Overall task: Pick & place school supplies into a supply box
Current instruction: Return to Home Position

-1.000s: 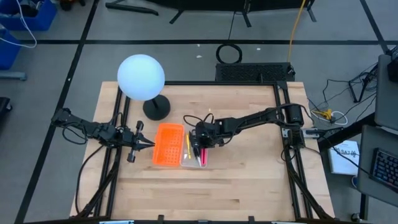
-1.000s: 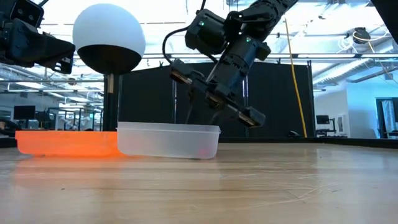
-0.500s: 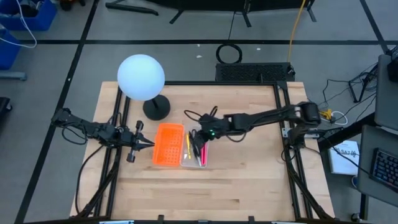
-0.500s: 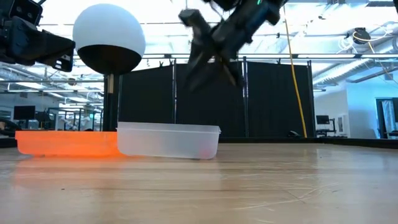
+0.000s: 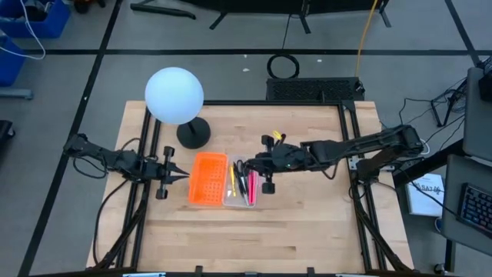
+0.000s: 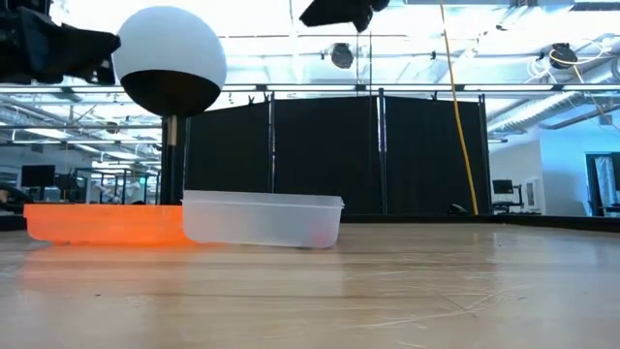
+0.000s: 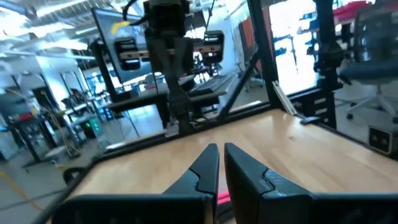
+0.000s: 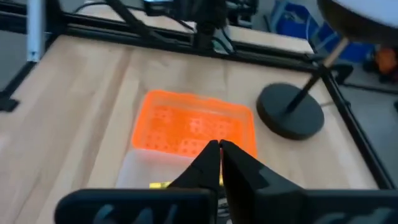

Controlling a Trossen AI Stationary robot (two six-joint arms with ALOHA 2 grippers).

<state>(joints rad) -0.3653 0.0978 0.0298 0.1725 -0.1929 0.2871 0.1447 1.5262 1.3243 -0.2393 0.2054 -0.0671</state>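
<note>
Tabletop (image 5: 307, 223) carries globe lamp (image 5: 175, 95), orange tray (image 5: 208, 178) beside supply box (image 6: 262, 221).

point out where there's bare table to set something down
Bare wood: the strip of table between the orange tray, the supply box and the edge opposite the lamp, and the corner between the right arm and the lamp-side edge. Crowded: the middle, around the lamp base, both trays and the right gripper; the left gripper sits left of the orange tray.
</note>
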